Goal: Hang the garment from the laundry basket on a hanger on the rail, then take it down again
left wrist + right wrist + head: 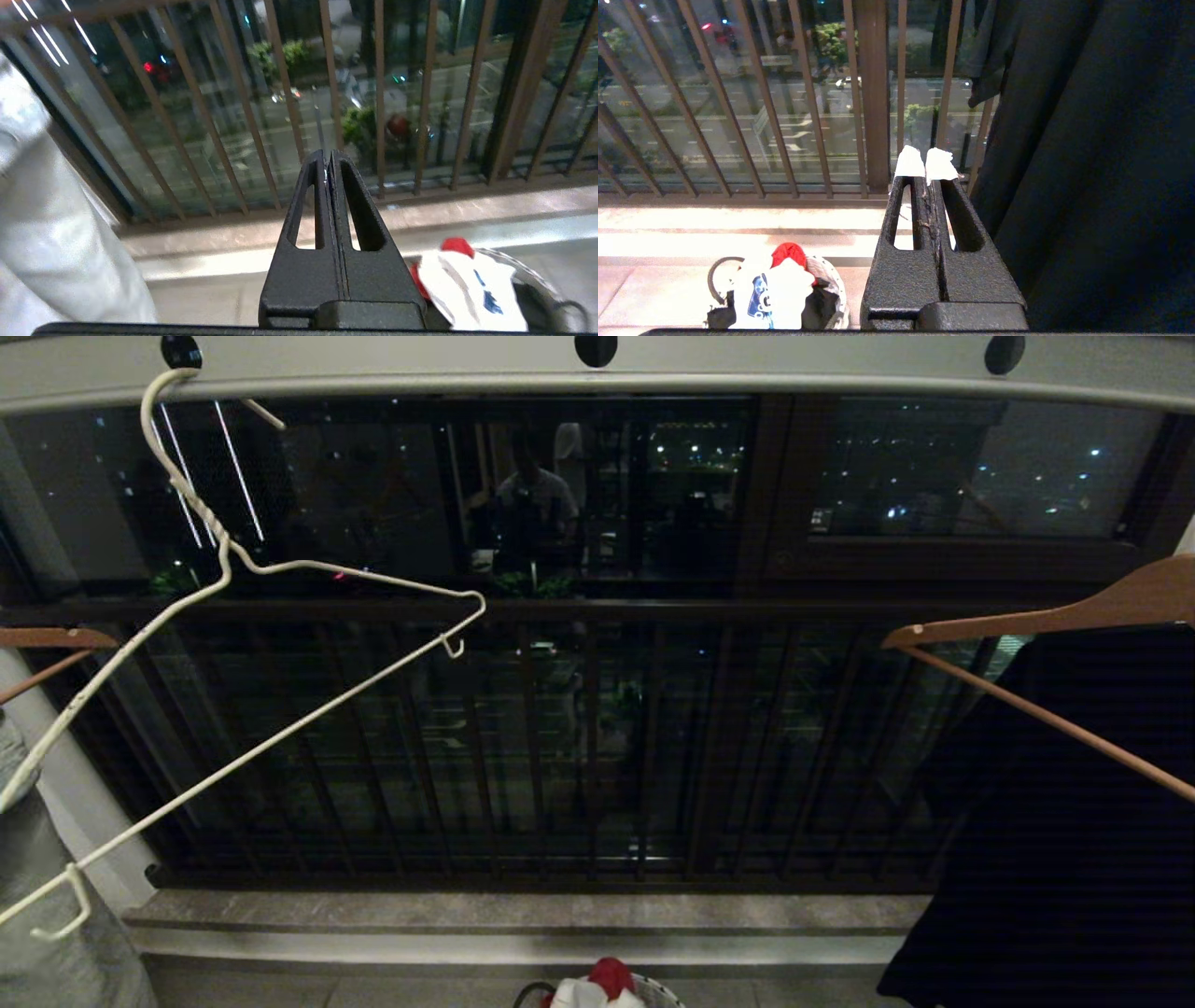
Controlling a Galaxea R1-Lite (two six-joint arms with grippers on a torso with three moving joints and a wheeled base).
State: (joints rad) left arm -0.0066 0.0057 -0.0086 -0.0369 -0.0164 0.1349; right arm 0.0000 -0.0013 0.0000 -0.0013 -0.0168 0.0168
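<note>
Balcony railing (420,93) beyond empty, pinched-together left claw (329,161)

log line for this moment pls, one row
white T-shirt: in laundry basket | wire hanger: bare, tilted on rail | left gripper: shut, empty | right gripper: shut, empty

1. We see our left gripper (330,161) as two matte black, grainy-textured fingers, each a tapering wedge with a long slot cut through it.
2. Our right gripper (925,170) has the same black slotted build, with scraps of white tape (941,165) wrapped over both fingertips.
3. A black block joins each pair at the base.
</note>
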